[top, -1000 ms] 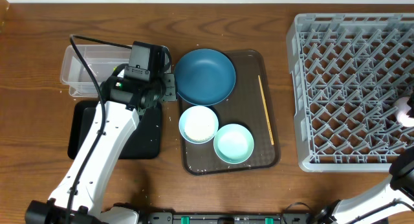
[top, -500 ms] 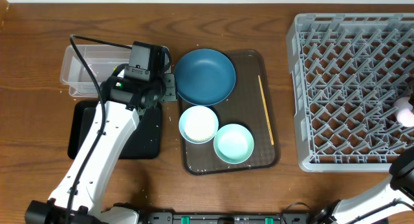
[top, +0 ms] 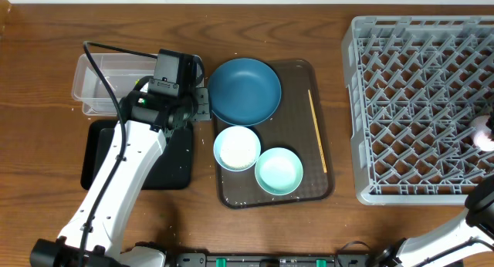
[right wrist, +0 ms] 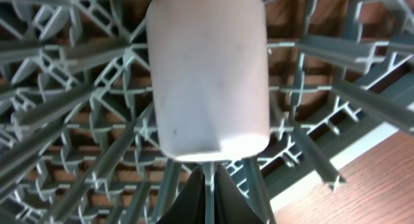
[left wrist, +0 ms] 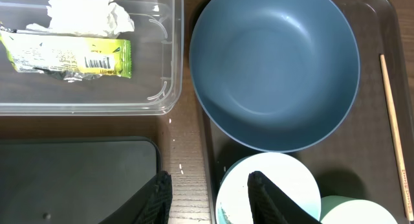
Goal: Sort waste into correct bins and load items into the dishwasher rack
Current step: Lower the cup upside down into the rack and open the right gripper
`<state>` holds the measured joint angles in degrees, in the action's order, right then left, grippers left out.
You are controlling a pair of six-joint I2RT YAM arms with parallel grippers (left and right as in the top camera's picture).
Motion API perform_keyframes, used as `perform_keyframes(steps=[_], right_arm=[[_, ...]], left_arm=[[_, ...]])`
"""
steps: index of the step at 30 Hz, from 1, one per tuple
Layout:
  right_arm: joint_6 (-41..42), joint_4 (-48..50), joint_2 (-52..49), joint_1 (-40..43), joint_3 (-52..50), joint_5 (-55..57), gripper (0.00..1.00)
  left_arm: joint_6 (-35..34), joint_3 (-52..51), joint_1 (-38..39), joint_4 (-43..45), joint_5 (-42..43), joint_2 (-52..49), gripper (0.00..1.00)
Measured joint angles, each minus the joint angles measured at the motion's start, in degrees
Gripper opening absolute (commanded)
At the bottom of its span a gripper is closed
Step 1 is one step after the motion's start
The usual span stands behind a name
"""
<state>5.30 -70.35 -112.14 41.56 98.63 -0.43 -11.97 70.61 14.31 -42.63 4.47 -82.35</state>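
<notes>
My left gripper (left wrist: 209, 177) (top: 202, 105) hangs open and empty; one finger is over the table beside the black tray (left wrist: 77, 179), the other over the white bowl (left wrist: 272, 188) (top: 237, 147). The dark blue plate (top: 245, 91), mint-green bowl (top: 279, 171) and chopstick (top: 317, 132) lie on the brown tray. The wrapper (left wrist: 68, 56) and tissue (left wrist: 87, 10) lie in the clear tub (left wrist: 173, 62). A few rice grains (left wrist: 180, 170) dot the table. My right gripper (right wrist: 208, 175) is shut just below the pink cup (right wrist: 207, 75) (top: 482, 132), which lies in the grey rack (top: 421, 105). A thin rack bar shows between the fingertips.
The brown serving tray (top: 320, 191) sits mid-table between the bins and the rack. The clear tub (top: 96, 86) stands behind the black tray (top: 96, 170) at the left. The left arm's cable loops over the tub. The rack runs off the right edge of the overhead view.
The pink cup shifted very slightly at the rack's right edge and came back. The left arm and the dishes on the tray have not moved.
</notes>
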Motion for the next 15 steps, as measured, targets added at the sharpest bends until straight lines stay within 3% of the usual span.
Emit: perform_keyframes(steps=[15], right_arm=[[0.6,5.7,0.0,0.2,-3.1,0.0,0.10]], left_arm=[[0.0,0.0,0.0,-0.4,0.0,0.0,0.41]])
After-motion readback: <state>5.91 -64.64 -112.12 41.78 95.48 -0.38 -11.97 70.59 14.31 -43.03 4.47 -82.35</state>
